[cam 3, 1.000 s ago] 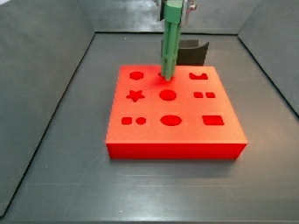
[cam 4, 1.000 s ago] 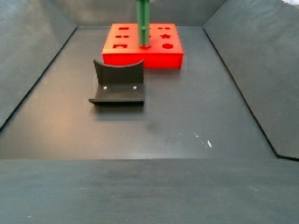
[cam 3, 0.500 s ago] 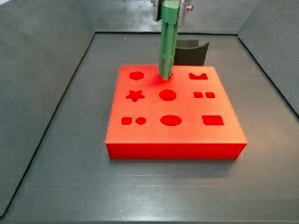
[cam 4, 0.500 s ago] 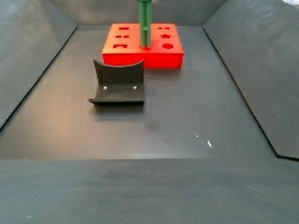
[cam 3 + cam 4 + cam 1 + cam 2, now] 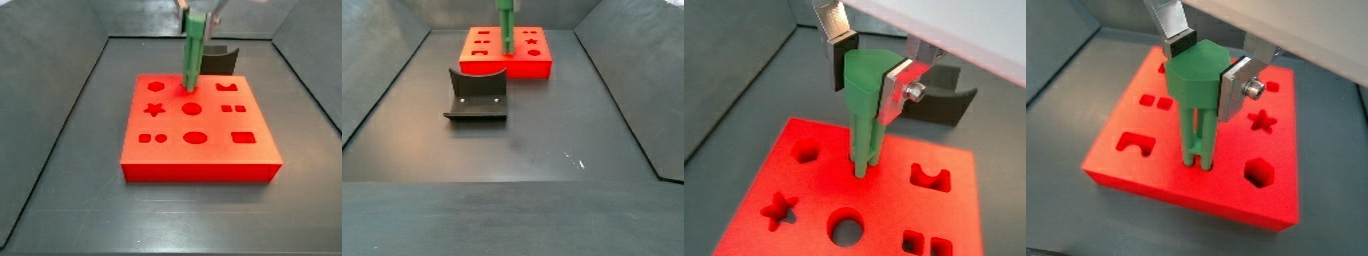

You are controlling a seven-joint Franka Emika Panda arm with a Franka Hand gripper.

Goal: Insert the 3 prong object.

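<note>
The 3 prong object (image 5: 193,55) is a bright green bar standing upright on the red block (image 5: 201,155). Its prongs point down at the middle hole of the block's back row. How deep they sit I cannot tell. It shows in both wrist views (image 5: 865,120) (image 5: 1193,110) and in a side view (image 5: 506,28). My gripper (image 5: 867,95) is shut on the bar's top, a silver finger (image 5: 898,85) pressed on each side. The gripper also shows in a wrist view (image 5: 1203,80) and at the upper edge of a side view (image 5: 198,10).
The fixture (image 5: 476,95) stands on the dark floor beside the red block (image 5: 529,68), and shows behind the block in other views (image 5: 221,58) (image 5: 945,100). The block has several other shaped holes. Grey walls slope up around the floor.
The green bar stands in the same spot on the block. The gripper at its top looks blurred now in a side view.
</note>
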